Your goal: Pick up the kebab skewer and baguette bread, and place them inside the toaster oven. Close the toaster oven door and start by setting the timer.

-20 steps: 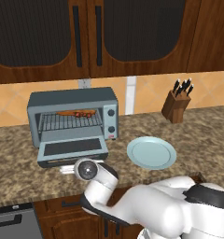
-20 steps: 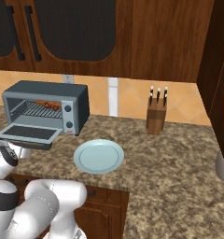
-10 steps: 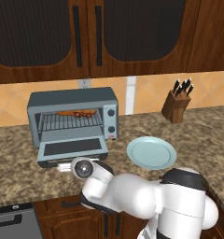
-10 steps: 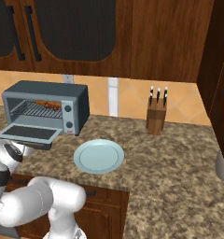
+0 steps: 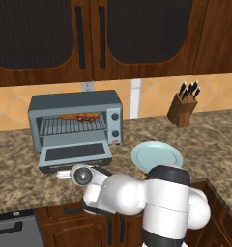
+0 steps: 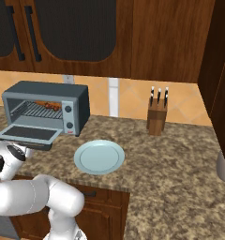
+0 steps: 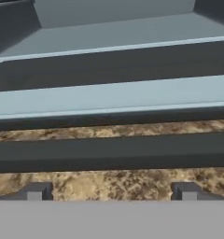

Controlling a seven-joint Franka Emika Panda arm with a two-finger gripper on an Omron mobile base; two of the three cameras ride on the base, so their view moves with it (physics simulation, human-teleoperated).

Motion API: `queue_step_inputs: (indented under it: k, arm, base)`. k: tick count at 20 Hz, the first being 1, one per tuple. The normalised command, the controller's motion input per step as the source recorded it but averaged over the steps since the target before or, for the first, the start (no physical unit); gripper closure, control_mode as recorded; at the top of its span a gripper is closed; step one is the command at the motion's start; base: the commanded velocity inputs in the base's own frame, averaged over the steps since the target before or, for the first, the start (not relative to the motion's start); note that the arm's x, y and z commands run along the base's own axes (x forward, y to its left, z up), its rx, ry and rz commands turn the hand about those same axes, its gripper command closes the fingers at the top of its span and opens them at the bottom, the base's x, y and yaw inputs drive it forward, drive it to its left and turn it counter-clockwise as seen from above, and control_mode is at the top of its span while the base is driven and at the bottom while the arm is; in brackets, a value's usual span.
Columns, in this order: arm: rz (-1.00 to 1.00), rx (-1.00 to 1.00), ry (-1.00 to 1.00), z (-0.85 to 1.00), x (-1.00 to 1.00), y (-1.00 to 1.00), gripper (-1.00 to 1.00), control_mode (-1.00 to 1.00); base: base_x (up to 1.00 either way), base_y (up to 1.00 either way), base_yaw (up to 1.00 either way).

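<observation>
Hand view: toaster oven door [image 7: 112, 98] just beyond tool [image 7: 111, 191].

One toaster oven [image 5: 75, 123], one kebab skewer [image 5: 88, 117], one baguette bread [image 5: 68, 117], one plate [image 5: 156, 155], one knife block [image 5: 183, 108].

- You are seeing a pale blue plate [image 5: 156, 157] lying bare on the speckled counter [image 5: 210, 140].
- A knife block [image 5: 183, 107] is standing by the tiled backsplash [image 5: 152, 96].
- Dark wooden cabinets [image 5: 137, 38] are hanging above.
</observation>
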Motion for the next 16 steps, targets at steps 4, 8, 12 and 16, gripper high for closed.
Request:
queue_step_inputs:
  k: [4, 8, 12, 16]
  arm:
    - [0.0, 0.0, 0.0, -0.22, 0.0, 0.02, -1.0, -1.0]
    - [0.0, 0.0, 0.0, -0.09, 0.09, 0.03, -1.0, -1.0]
    - [0.0, 0.0, -0.01, -0.1, 0.12, 0.01, -1.0, -1.0]
    - [0.0, 0.0, -0.02, -0.12, 0.19, 0.0, -1.0, -1.0]
  base:
    - [0.0, 0.0, 0.0]
    - [0.0, 0.0, 0.0]
    - [0.0, 0.0, 0.0]
    - [0.0, 0.0, 0.0]
